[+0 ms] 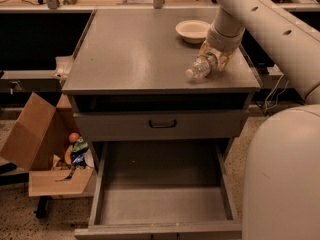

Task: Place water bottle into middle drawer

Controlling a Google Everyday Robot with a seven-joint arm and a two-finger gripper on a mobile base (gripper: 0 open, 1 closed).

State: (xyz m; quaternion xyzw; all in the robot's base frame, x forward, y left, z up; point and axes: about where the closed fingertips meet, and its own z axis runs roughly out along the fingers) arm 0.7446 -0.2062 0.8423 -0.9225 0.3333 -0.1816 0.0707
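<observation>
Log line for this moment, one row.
gripper: closing on water bottle, at cabinet top right front | middle drawer: open | bowl: behind gripper

Countertop (130, 49): bowl (193, 30); above, pincer (214, 59) with bottle (199, 69)
</observation>
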